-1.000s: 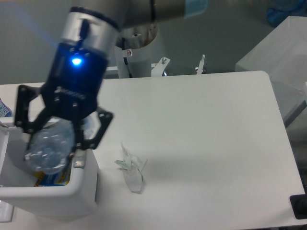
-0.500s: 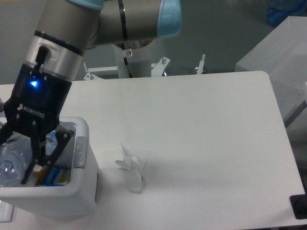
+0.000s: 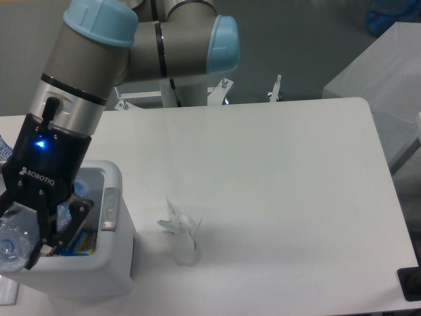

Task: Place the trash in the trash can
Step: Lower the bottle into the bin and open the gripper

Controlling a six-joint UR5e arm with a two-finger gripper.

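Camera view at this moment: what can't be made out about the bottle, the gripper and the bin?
- Bottle: cut off by the left edge; cap not visible.
- Gripper: whether its fingers are clamped on the bottle; its own body blocks the view.
- Trash can: most of its inside, hidden by the gripper.
- Wrapper on the table: too small and blurred to identify its material.

- white table [image 3: 276, 171], rounded corners
- grey floor [image 3: 309, 46] behind it
- pale box [image 3: 378, 69] at far right
- blue object [image 3: 393, 14] in top right corner, blurred
- dark object [image 3: 410, 284] at bottom right edge
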